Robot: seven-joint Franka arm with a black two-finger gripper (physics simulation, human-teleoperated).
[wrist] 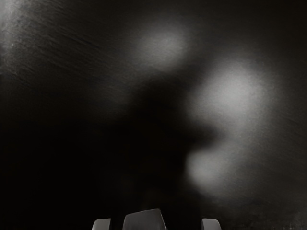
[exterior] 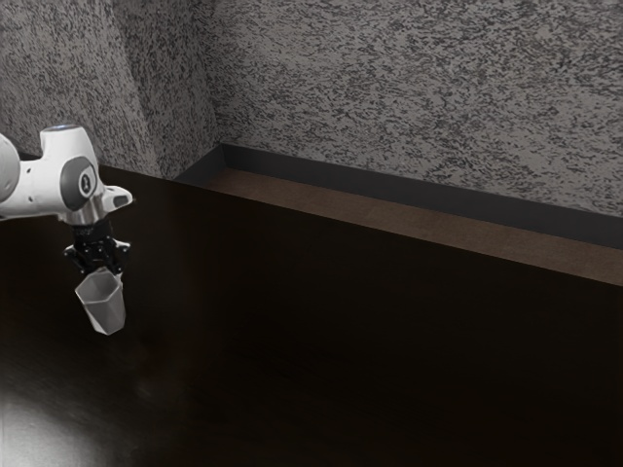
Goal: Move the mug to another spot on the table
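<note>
Apparently empty mug (exterior: 101, 304) aloft in gripper (exterior: 97, 267).

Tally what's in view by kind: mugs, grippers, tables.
Mugs: 1, the grey mug, tilted, hanging in the gripper
Grippers: 1, the black gripper, shut on the mug
Tables: 1, the dark table
Total: 3

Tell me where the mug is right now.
At the exterior view's far left, the mug hangs tilted from the gripper, which is shut on its rim, over the dark table.
</note>
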